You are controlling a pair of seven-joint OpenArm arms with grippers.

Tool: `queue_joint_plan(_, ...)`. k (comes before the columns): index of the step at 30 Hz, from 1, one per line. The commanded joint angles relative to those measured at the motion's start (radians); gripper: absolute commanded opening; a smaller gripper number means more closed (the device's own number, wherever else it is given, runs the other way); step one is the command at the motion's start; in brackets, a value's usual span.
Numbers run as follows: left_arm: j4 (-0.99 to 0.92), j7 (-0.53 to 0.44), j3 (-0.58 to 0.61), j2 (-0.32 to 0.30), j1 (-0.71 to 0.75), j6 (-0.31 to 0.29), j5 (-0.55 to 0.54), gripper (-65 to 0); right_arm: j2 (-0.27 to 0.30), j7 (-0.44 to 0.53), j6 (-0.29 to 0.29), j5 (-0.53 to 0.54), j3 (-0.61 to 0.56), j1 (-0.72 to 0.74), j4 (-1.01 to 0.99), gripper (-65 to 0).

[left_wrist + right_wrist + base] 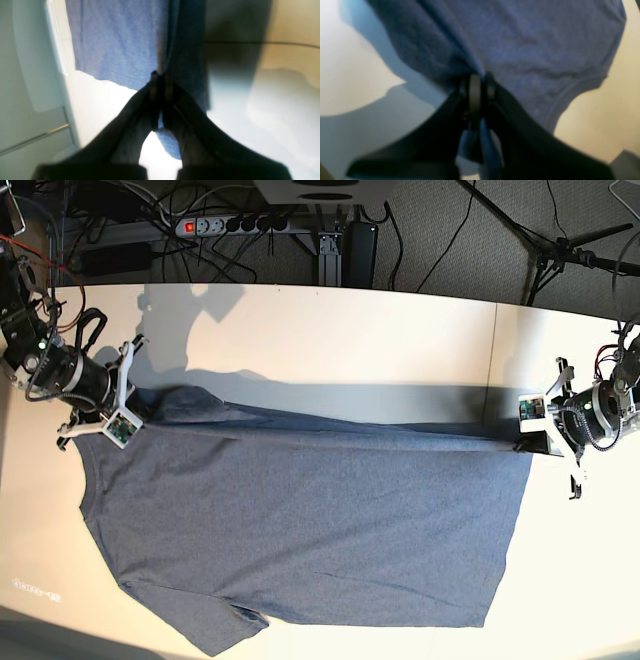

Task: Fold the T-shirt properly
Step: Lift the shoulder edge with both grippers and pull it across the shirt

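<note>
The slate-blue T-shirt [310,530] lies spread over the pale table [350,345], with its far edge lifted into a taut ridge between the two arms. At the right of the base view, my left gripper [524,443] is shut on the shirt's hem corner. The left wrist view shows the cloth [112,42] pinched between the closed left gripper [161,77]. At the left of the base view, my right gripper [138,418] is shut on the shoulder end. In the right wrist view the fabric [520,45] bunches out of the right gripper [481,83], its sleeve hem at the right.
A power strip [235,224] and cables lie on the floor behind the table's far edge. A dark box [358,248] stands there too. Stand legs [560,245] cross the back right. The shirt's near sleeve [215,630] reaches almost to the table's front edge.
</note>
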Motion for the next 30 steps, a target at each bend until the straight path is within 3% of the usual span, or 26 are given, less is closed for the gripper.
queue_joint_plan(1, -0.018, 0.009, 0.002, -0.015, -0.031, -0.01, 0.008, -65.0, 0.024, -0.003, 0.006, -0.012, -0.008, 0.036, -0.008, -65.0)
queue_joint_plan(10, -0.161, 0.009, 0.174, 0.048, -0.21, -0.008, 0.034, -65.0, 0.018, -0.041, 0.011, -0.011, -0.192, 0.211, -0.102, -65.0)
queue_joint_plan(25, -0.362, -0.009, 0.31, 0.15, -0.38, -0.008, 0.033, -65.0, -0.011, -0.04, 0.027, -0.016, -0.194, 0.257, -0.171, -65.0)
queue_joint_plan(30, -0.388, -0.01, 0.311, 0.161, -0.379, -0.01, -0.008, -65.0, -0.05, -0.019, 0.027, -0.098, -0.194, 0.258, -0.182, -65.0)
